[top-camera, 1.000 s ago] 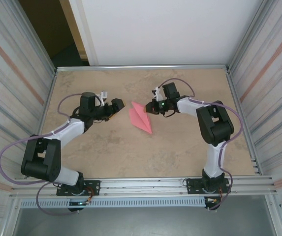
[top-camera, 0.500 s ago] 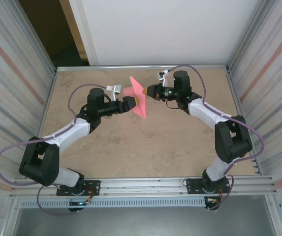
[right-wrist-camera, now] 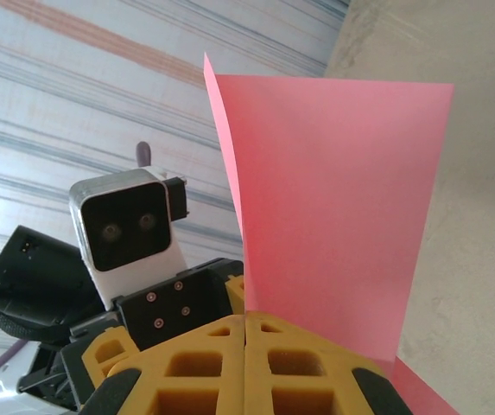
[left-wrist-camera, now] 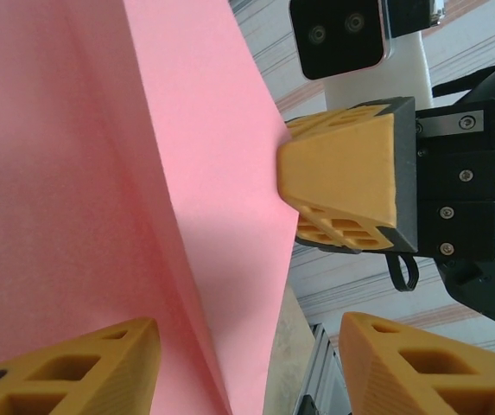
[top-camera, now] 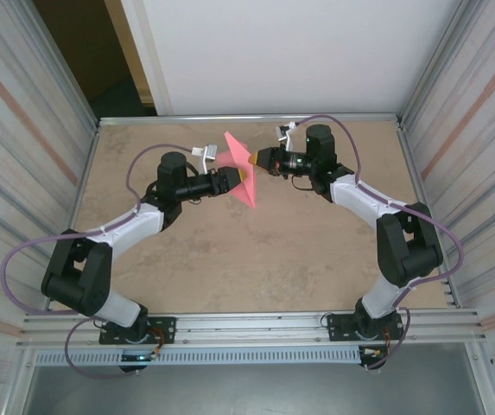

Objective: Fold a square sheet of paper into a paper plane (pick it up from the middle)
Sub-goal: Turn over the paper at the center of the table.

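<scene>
The paper plane [top-camera: 241,169], pink-red paper folded along a centre crease, hangs in the air over the back middle of the table. My right gripper [top-camera: 255,159] is shut on its edge from the right; in the right wrist view the closed fingertips [right-wrist-camera: 245,318] pinch the paper plane [right-wrist-camera: 333,199] where its flaps meet. My left gripper [top-camera: 239,175] faces it from the left. Its jaws [left-wrist-camera: 247,337] stand apart on either side of the folded paper's [left-wrist-camera: 100,173] lower crease, with gaps between pads and paper. The right gripper [left-wrist-camera: 283,164] shows just behind the sheet.
The beige tabletop [top-camera: 230,259] lies below both grippers. Striped, cloth-like walls [top-camera: 22,173] close in the left and right sides, and a white panel [top-camera: 282,52] stands at the back. The left wrist camera [right-wrist-camera: 128,226] sits close behind the paper.
The right gripper lifted the folded paper off the table and carried it up and back. The left gripper followed to meet it, and its jaws have narrowed around the paper.
</scene>
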